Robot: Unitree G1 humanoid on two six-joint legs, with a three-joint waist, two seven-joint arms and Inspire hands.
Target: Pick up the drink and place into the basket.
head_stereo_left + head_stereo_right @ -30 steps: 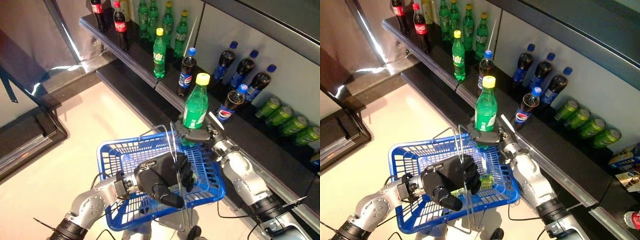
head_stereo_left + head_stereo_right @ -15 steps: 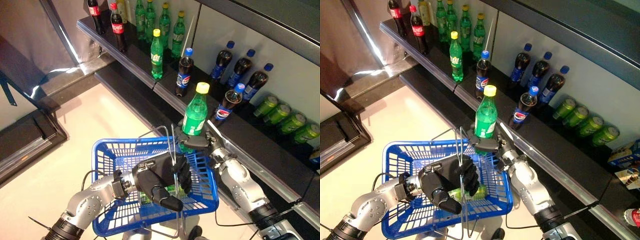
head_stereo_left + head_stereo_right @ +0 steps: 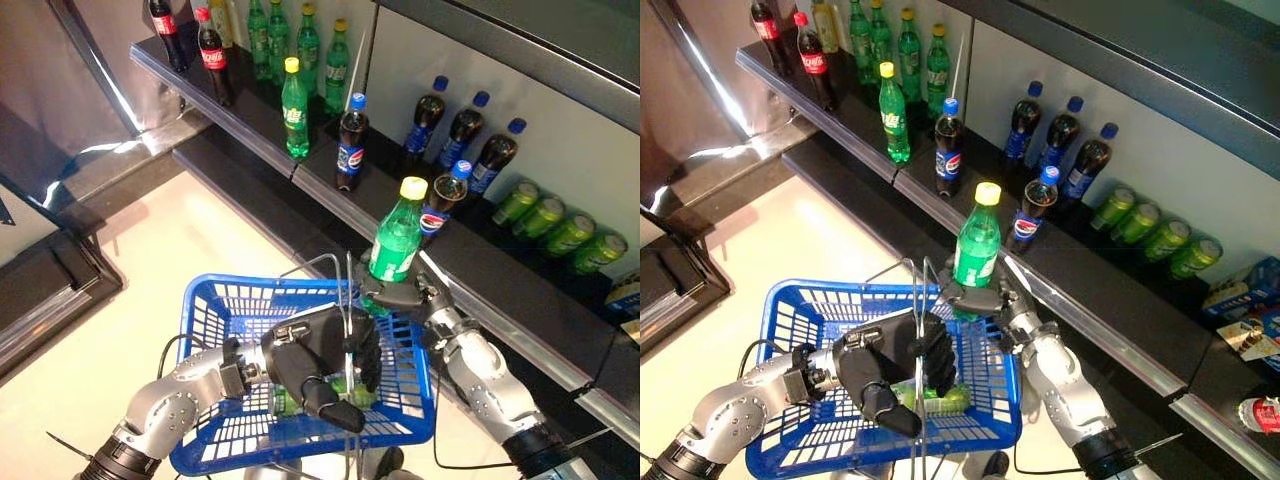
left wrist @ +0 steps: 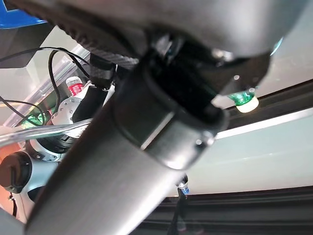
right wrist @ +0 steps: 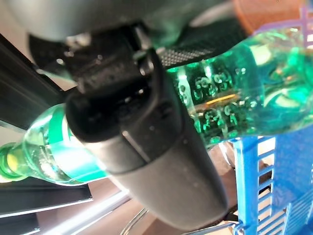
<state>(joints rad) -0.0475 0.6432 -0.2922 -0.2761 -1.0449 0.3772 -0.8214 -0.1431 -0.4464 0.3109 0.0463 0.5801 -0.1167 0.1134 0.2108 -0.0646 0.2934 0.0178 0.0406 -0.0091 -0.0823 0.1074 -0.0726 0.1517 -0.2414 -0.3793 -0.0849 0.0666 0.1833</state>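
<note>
Green drink bottle [image 3: 397, 236], yellow cap, held upright by the right hand [image 3: 405, 297], fingers curled round its lower body. It sits just above the far right rim of the blue basket [image 3: 210, 310], centre-right of frame, not inside yet. Right wrist view confirms the wrap: thumb across the green plastic, basket mesh right beside it.

Left hand [image 3: 320, 355] lower centre, fingers curled round the wire handles [image 3: 348, 300] of the basket, carrying it. Another green bottle [image 3: 940, 398] lies flat on the basket floor, partly hidden by that hand.

Dark shelf [image 3: 250, 100] runs diagonally from upper left to right edge, stocked with cola bottles [image 3: 212, 58], green bottles [image 3: 294, 95], blue-capped bottles [image 3: 350, 143] and green cans [image 3: 570, 232] at right.
</note>
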